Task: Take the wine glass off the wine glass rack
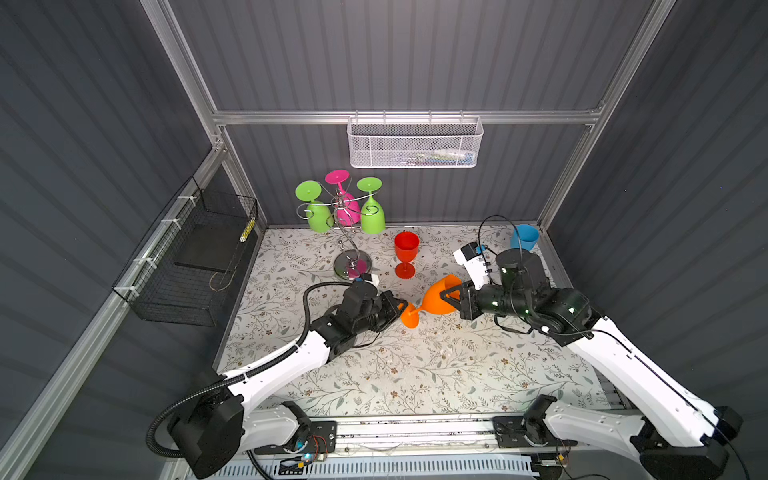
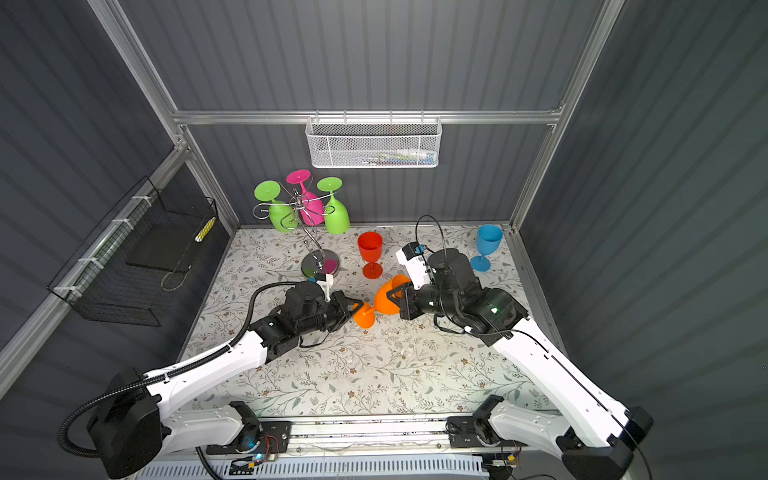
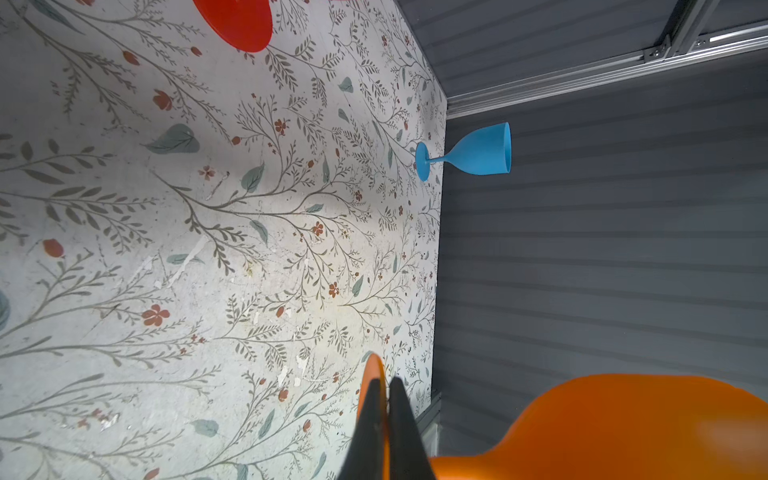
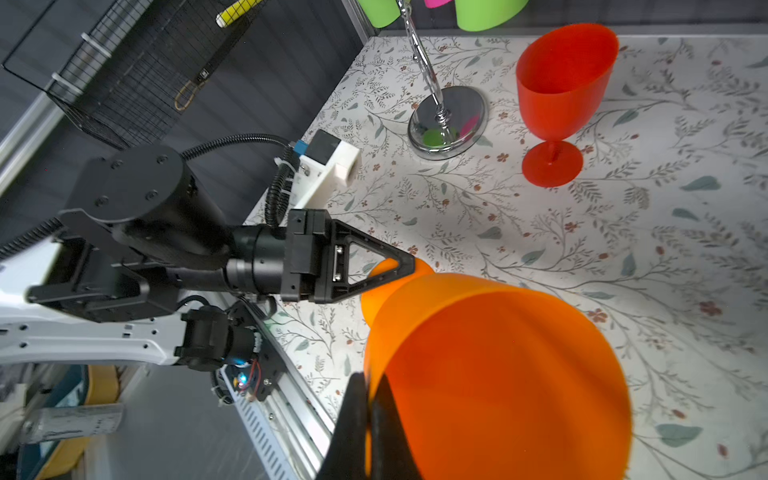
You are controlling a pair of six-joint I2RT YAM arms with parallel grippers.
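Left gripper [image 3: 386, 384]: closed, pinching the foot of the orange glass [image 1: 436, 301].
Right gripper [image 4: 370, 384]: closed on its rim.
Risk: a tug apart could drop it on the table [image 1: 415, 365].

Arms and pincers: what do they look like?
The left arm and right arm have white shells and black joints. A black corrugated hose runs along the left; thin black cable on the right. Left pincer and right pincer: black, triangular open-frame fingers.

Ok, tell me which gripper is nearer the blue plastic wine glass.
Right. The right gripper pinches the orange plastic wine glass by its bowl rim, nearest the blue plastic wine glass; the left gripper holds the orange foot, farther off.
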